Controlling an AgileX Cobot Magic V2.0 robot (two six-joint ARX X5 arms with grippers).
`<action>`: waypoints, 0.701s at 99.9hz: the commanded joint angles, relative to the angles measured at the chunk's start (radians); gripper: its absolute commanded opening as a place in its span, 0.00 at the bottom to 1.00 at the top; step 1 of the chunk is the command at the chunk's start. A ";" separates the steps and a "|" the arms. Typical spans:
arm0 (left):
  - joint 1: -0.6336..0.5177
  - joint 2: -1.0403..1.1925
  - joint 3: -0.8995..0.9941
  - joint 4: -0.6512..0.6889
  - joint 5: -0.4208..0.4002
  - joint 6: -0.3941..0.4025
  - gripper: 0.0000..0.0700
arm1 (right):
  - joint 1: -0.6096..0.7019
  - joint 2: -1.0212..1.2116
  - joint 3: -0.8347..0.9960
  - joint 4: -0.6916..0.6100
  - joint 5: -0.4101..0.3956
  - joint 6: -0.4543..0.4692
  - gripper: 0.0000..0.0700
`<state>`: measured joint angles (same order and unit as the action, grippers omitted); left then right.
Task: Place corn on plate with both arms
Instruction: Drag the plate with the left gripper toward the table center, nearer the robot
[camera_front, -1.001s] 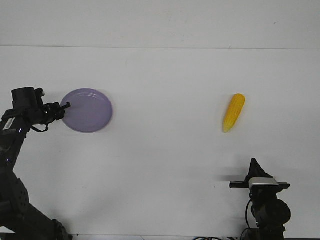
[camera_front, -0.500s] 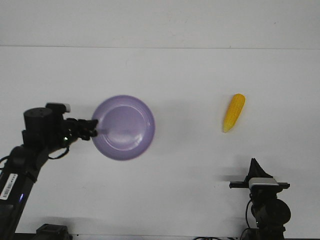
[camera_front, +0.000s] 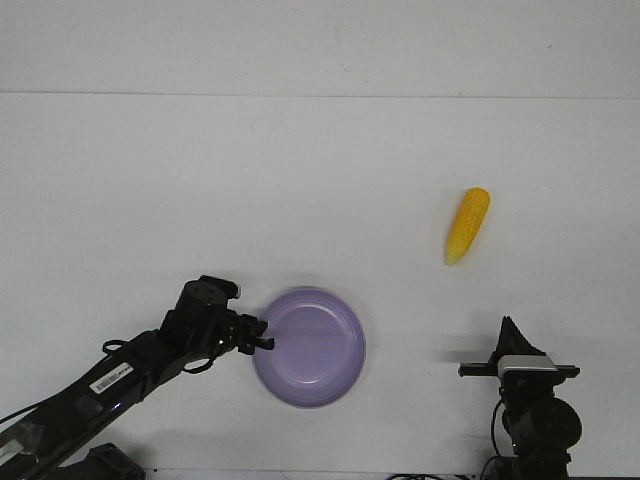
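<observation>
I'm holding the plate (camera_front: 310, 347) rim pinched in the left tool (camera_front: 262, 339); the corn (camera_front: 468, 225) is lying steeply tilted far ahead-right, nearer the right tool (camera_front: 512, 328), grip state unclear.

Plain lavender-purple plate (camera_front: 315, 350), yellow corn (camera_front: 468, 225), black arms, white table (camera_front: 320, 180)

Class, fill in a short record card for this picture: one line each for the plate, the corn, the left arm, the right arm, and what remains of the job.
plate: lavender plate, low on the table, left of centre
corn: yellow corn lying on the table, far right of the plate, untouched
left arm: left gripper at the plate's left rim, jaws apparently closed on it
right arm: right gripper low at the right, apart from the corn, holding nothing; jaw state unclear
remaining: corn not yet on the plate
</observation>
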<state>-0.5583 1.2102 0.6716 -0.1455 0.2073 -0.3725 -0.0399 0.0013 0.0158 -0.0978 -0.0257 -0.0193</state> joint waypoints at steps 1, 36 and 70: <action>-0.018 0.034 0.008 0.032 -0.002 -0.013 0.01 | -0.001 0.000 -0.003 0.010 -0.001 -0.003 0.02; -0.024 0.160 0.008 0.091 -0.057 0.005 0.09 | -0.001 0.000 -0.003 0.010 -0.001 -0.003 0.02; -0.013 0.140 0.008 0.144 -0.058 0.024 0.78 | -0.001 0.000 -0.003 0.010 -0.001 -0.003 0.02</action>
<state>-0.5735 1.3575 0.6727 -0.0040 0.1555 -0.3725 -0.0399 0.0013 0.0158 -0.0978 -0.0257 -0.0193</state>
